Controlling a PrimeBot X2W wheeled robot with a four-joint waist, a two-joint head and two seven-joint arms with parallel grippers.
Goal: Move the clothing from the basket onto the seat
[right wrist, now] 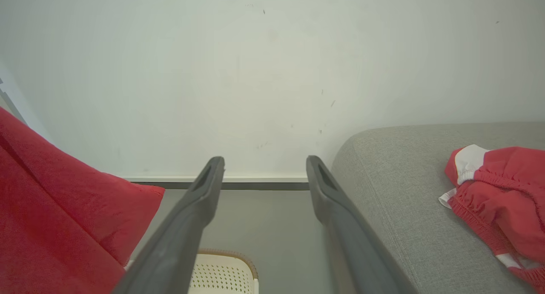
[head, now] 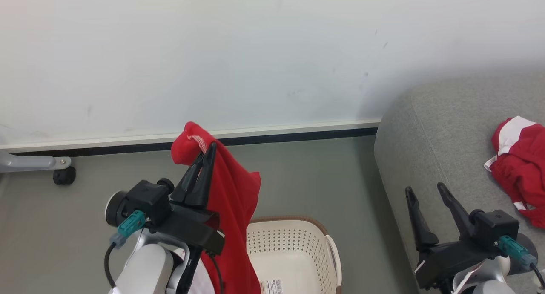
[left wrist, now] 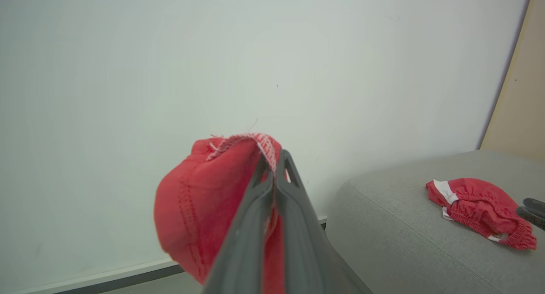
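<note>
Left hand [head: 207, 151] is clamped shut on a red garment [head: 234, 191], held up above the basket [head: 294, 243] on the floor; the cloth drapes down across the basket's left side. Right hand [head: 425, 187] stands wide open and empty at the near edge of the grey seat [head: 443, 128]. A red-and-white garment [head: 517, 166] lies crumpled on the seat. A black castor [head: 64, 176] sits by the wall.

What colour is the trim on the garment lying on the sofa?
White trim on a red garment; clearest in the right wrist view.
</note>
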